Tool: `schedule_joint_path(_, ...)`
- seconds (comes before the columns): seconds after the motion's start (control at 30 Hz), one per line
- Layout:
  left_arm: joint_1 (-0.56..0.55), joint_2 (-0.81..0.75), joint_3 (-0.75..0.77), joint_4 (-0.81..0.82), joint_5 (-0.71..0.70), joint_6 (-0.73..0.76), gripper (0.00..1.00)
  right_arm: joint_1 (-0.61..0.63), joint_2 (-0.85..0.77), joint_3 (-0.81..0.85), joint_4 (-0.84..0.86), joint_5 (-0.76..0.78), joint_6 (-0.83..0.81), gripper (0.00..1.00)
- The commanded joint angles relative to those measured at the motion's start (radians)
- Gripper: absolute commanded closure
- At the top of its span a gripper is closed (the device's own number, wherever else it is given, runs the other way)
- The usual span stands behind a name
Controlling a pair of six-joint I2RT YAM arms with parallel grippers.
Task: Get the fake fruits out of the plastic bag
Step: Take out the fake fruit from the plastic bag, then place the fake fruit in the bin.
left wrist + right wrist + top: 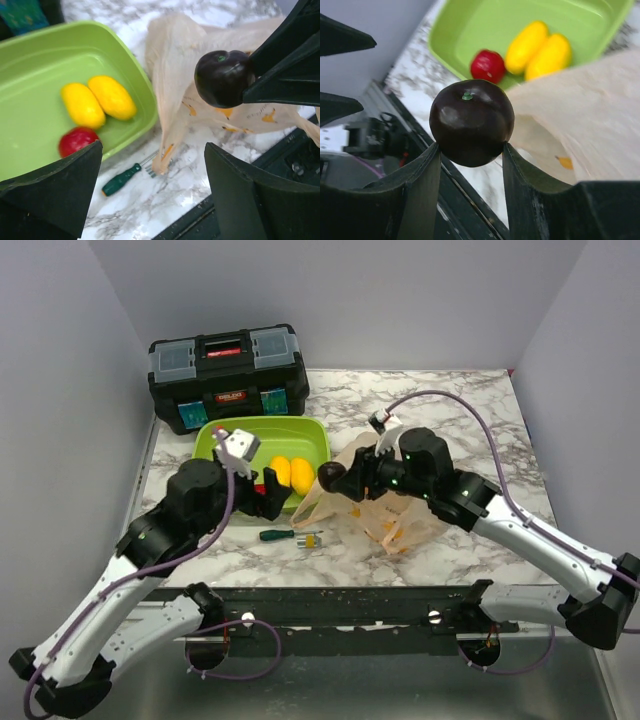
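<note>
My right gripper point(335, 478) is shut on a dark purple-maroon fake fruit point(471, 121), held in the air above the left edge of the peach-orange plastic bag point(385, 510). The fruit also shows in the left wrist view point(223, 78) and the top view point(329, 476). Two yellow oblong fruits point(289, 472) lie side by side in the lime-green tray point(310, 436), next to a shiny red ball point(76, 141). My left gripper point(272, 498) is open and empty, hovering by the tray's near edge, left of the bag point(175, 80).
A green-handled screwdriver point(276, 534) and a small yellow-and-grey piece point(309, 539) lie on the marble table in front of the tray. A black toolbox point(228, 373) stands at the back left. Grey walls close in both sides.
</note>
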Motion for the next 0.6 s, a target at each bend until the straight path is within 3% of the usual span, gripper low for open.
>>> schedule_joint_path(0.0,0.006,-0.168,-0.015,-0.032,-0.224,0.063,0.16,0.000,0.091,0.076,0.251,-0.200,0.075,0.99)
schedule_joint_path(0.13,0.005,-0.308,-0.083,0.014,-0.287,0.100,0.14,0.002,0.219,0.152,0.341,-0.190,0.119,0.99)
schedule_joint_path(0.27,0.006,-0.391,-0.162,0.027,-0.251,0.131,0.12,0.008,0.363,0.252,0.357,-0.101,0.160,0.99)
schedule_joint_path(0.47,-0.008,-0.484,-0.286,0.067,-0.217,0.098,0.12,0.012,0.585,0.427,0.287,0.027,0.231,0.99)
schedule_joint_path(0.57,-0.008,-0.506,-0.317,0.090,-0.218,0.088,0.12,0.014,0.684,0.524,0.171,0.200,0.277,0.99)
